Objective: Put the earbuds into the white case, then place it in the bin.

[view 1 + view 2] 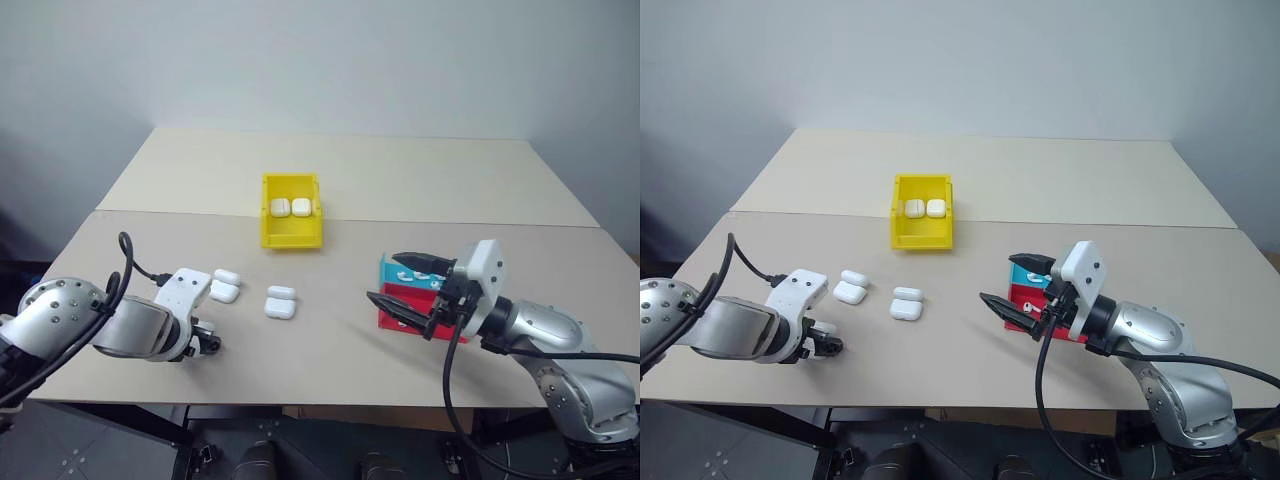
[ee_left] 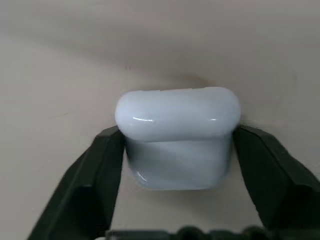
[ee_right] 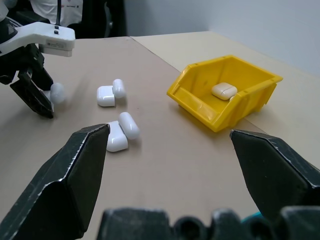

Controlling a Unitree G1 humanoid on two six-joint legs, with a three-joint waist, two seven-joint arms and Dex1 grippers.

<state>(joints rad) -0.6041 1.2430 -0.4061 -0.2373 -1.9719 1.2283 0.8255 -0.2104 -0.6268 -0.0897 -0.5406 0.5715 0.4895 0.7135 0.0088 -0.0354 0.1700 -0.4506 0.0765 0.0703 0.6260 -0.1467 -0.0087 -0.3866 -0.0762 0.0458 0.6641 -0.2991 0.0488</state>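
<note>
A white case (image 2: 177,137) is being clamped by the left pincer (image 2: 175,165) on the surface (image 1: 340,340); the right pincer (image 1: 405,282) is being held wide open, empty.

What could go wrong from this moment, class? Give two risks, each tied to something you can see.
1. The left claw pinches a glossy white case by its rounded sides against the table; it might slip out when lifted.
2. Two open cases lie close by on the table; a swing of that arm towards the yellow bin might knock them.
</note>
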